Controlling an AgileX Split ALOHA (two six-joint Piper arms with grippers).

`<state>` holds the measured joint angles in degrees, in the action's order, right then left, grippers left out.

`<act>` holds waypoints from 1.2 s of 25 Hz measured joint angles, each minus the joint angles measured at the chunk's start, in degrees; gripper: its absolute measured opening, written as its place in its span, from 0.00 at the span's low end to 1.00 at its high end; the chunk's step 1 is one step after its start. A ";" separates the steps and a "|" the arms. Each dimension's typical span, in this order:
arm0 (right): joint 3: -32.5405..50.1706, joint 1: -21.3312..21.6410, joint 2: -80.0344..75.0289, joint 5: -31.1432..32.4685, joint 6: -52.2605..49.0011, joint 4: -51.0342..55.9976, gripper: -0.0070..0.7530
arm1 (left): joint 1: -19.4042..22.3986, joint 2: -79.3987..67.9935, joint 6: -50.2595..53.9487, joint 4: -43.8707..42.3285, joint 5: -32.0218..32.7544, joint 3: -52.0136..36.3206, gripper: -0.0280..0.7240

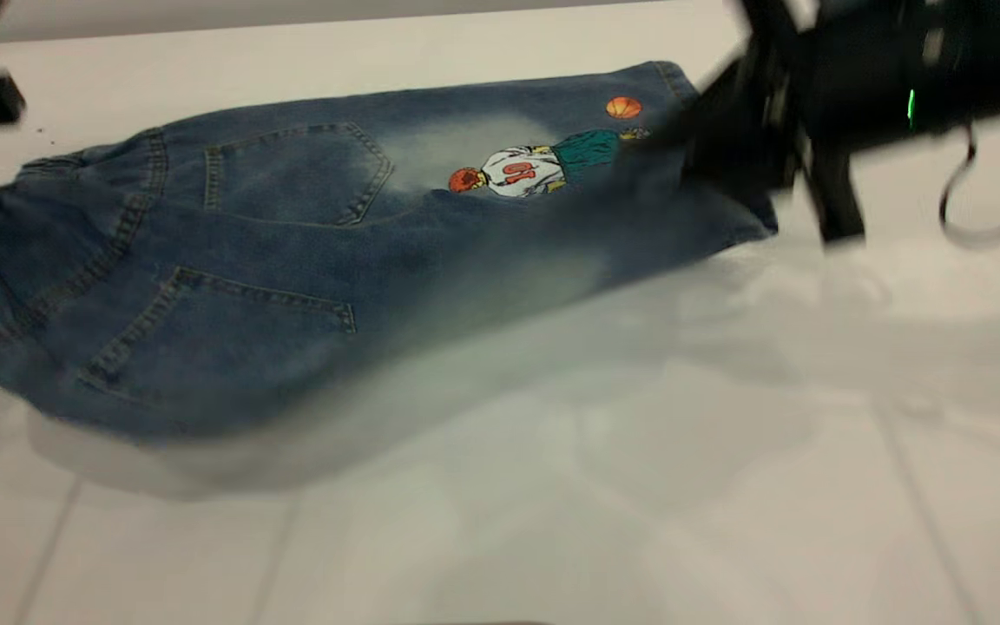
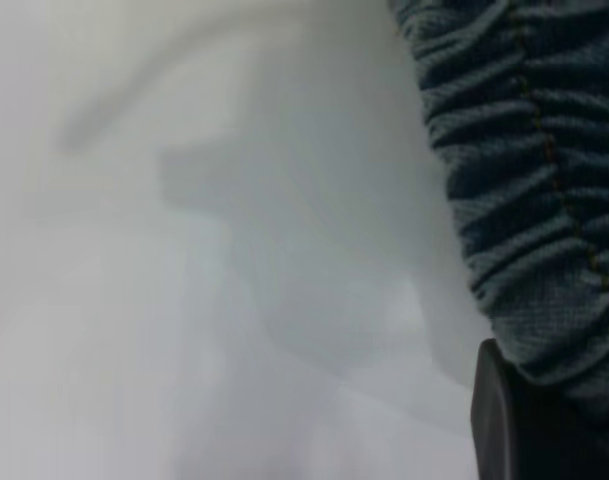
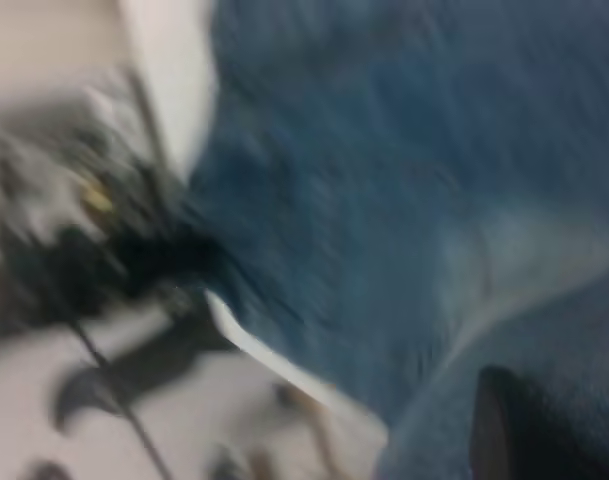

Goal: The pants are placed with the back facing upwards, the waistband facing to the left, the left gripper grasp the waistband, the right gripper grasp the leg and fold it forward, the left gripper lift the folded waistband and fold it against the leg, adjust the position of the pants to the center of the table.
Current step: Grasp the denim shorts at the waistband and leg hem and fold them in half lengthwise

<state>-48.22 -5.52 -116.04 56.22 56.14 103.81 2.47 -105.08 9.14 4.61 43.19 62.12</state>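
The pants [image 1: 292, 260] lie back-up on the table [image 1: 552, 521], two pockets showing, with pale bleached patches and a cartoon player on the far leg. The near leg [image 1: 500, 286] is lifted and blurred. The left gripper [image 2: 514, 420] pinches the ruched waistband [image 2: 524, 180]. The right gripper [image 1: 726, 165] sits at the leg hems; it pinches the denim.
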 joint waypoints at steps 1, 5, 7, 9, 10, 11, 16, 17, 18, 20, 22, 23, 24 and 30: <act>-2.18 1.19 -0.24 0.15 -2.15 -0.21 0.05 | 1.18 0.00 -1.37 2.40 0.90 1.57 0.15; -11.55 3.01 -3.48 -2.70 -10.31 -0.65 0.05 | 6.28 -1.41 -6.51 14.60 2.16 6.49 0.15; -16.80 3.01 -6.50 -4.93 -13.51 -0.85 0.05 | 8.60 -3.92 -7.80 21.00 1.93 8.24 0.15; -23.17 3.01 -10.39 -6.40 -16.84 -0.97 0.05 | 10.62 -6.97 -8.31 27.09 0.51 9.87 0.15; -25.92 3.01 -12.77 -7.42 -18.76 -0.97 0.05 | 11.30 -8.68 -8.36 30.46 -0.54 10.46 0.15; -29.17 3.01 -15.25 -8.42 -20.66 -0.97 0.05 | 11.65 -10.35 -8.49 33.67 -1.95 11.18 0.15; -42.03 3.01 -25.85 -11.25 -28.47 -0.97 0.05 | 11.90 -17.39 -11.43 45.90 -7.59 14.68 0.15; -43.38 3.01 -27.42 -11.25 -28.87 -0.97 0.05 | 11.90 -18.54 -12.23 48.34 -8.56 14.94 0.15; -44.48 3.01 -28.51 -11.19 -29.05 -1.03 0.05 | 11.90 -19.50 -13.71 50.82 -9.69 15.00 0.15; -45.30 3.01 -29.23 -10.97 -28.98 -1.33 0.06 | 11.90 -20.74 -18.51 54.71 -11.55 15.00 0.15; -45.53 3.01 -29.28 -10.41 -27.86 -1.34 0.09 | 11.85 -21.40 -24.24 58.68 -12.51 15.00 0.18; -45.73 3.01 -29.28 -10.03 -27.38 -1.34 0.11 | 11.80 -21.45 -27.67 61.07 -12.57 15.00 0.22; -45.81 3.01 -29.28 -9.74 -26.74 -1.34 0.15 | 11.80 -21.50 -31.22 63.67 -12.57 15.00 0.27; -46.80 3.43 -29.22 -3.06 -17.74 -1.25 0.48 | 11.80 -20.21 -49.68 72.32 -10.69 15.00 0.72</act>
<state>-95.02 -2.09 -145.26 53.16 38.41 102.56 14.27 -125.29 -40.54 76.94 32.50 77.12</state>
